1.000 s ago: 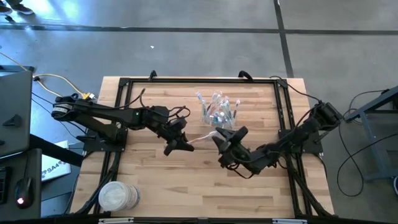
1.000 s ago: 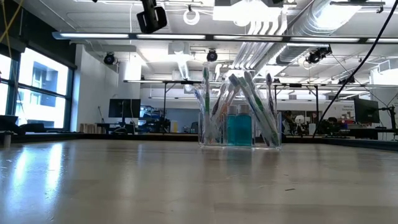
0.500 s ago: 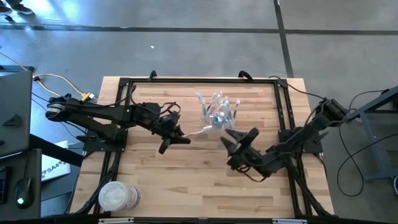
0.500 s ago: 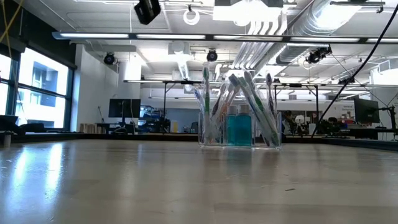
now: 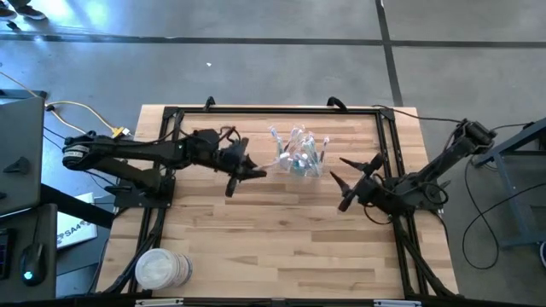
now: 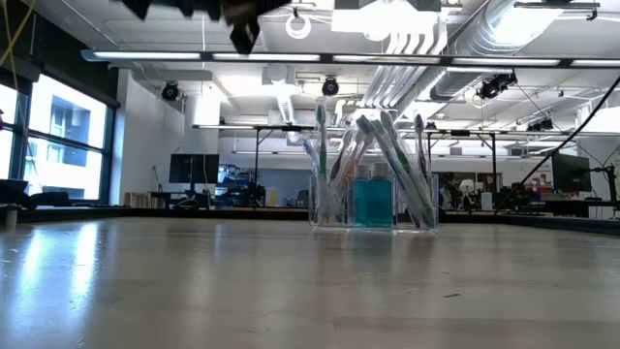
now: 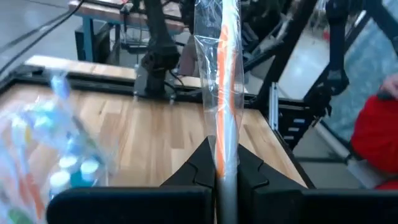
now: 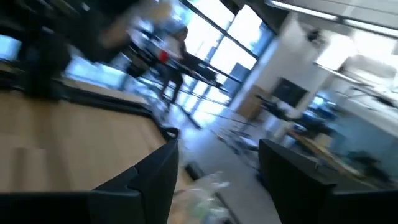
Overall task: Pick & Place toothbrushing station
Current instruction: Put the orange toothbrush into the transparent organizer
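Left gripper pinches shut on wrapped toothbrush, probably light, slippery film; right gripper open, empty.

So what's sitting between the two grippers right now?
In the high view, the clear cup of toothbrushes stands between the left gripper, shut on a wrapped toothbrush, and the open right gripper.

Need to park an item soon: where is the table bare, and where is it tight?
Bare wood runs along the near edge of the table, between the white-lidded round tub and the right frame rail. Tight spot: the clear cup, flanked by the left gripper, holding a wrapped toothbrush, and the open right gripper.
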Available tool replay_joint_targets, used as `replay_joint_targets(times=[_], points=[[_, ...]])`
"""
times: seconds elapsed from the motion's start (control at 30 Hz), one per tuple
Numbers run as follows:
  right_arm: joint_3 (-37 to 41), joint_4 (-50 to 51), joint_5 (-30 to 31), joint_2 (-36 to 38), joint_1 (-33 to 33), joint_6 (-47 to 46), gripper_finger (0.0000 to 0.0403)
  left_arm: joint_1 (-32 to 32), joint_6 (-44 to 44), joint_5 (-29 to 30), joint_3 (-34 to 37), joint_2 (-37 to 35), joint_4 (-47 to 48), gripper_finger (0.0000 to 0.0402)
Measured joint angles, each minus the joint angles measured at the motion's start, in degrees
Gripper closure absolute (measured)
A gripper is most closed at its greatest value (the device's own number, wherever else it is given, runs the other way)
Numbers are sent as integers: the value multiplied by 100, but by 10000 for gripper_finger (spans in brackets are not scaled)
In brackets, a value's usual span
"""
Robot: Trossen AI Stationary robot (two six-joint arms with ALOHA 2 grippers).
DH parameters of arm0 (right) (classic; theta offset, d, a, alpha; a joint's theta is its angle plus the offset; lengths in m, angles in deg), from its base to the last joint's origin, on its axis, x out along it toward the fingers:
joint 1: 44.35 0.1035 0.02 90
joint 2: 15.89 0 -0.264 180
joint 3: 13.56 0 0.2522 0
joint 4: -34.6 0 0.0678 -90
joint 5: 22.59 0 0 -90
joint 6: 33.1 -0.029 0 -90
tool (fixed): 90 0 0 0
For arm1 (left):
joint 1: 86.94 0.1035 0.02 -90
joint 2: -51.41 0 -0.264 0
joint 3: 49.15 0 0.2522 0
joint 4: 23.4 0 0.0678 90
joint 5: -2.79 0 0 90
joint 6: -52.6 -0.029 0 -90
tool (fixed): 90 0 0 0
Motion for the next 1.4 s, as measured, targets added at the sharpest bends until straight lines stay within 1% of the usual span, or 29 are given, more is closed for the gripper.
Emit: replay_joint_targets(times=[0.1,0.23,0.3,0.33,0.4,0.5,0.57,0.6,0.73,0.83,0.93,1.0,1.07,1.17,1.27,1.33,1.4], points=[[478,5,-633,292,-13,-445,188,444,218,-425,637,28,-959,392],[883,17,-1610,427,-15,-986,188,949,383,-1166,1590,98,-3165,392],[942,6,-2027,430,-24,-1287,188,1042,467,-1352,1951,290,-4217,392],[950,3,-2259,430,-48,-1425,188,1072,524,-1398,2078,394,-4529,392],[951,-9,-2830,430,-125,-1609,188,1078,541,-1435,2189,656,-5041,392],[951,-41,-3810,386,-243,-1644,188,1078,480,-1501,2197,1058,-5530,392],[951,-108,-4254,384,-314,-1644,188,1080,436,-1616,2163,1361,-5854,392],[951,-187,-4355,372,-359,-1644,188,1078,435,-1674,2130,1508,-6013,392],[951,-821,-4341,255,-637,-1868,188,1035,475,-1915,1991,1968,-6522,391],[949,-1310,-4350,102,-942,-2300,188,889,486,-1953,1814,2173,-6762,391],[951,-1672,-4405,-95,-1301,-2781,188,637,67,-1927,1536,2333,-6741,391],[949,-1791,-4607,-231,-1542,-2994,188,469,-210,-1859,1336,2441,-6625,391],[951,-1883,-4974,-380,-1756,-3113,188,344,-443,-1755,1063,2513,-6266,391],[951,-2183,-5542,-644,-2014,-3284,188,241,-754,-1537,660,2518,-5258,391],[950,-2553,-5816,-912,-2185,-3406,188,204,-1060,-1299,322,2522,-4285,391],[949,-2822,-5891,-1070,-2264,-3408,188,203,-1121,-1305,195,2524,-4092,391],[949,-3033,-6007,-1208,-2325,-3410,188,202,-1119,-1300,149,2520,-4101,391]])
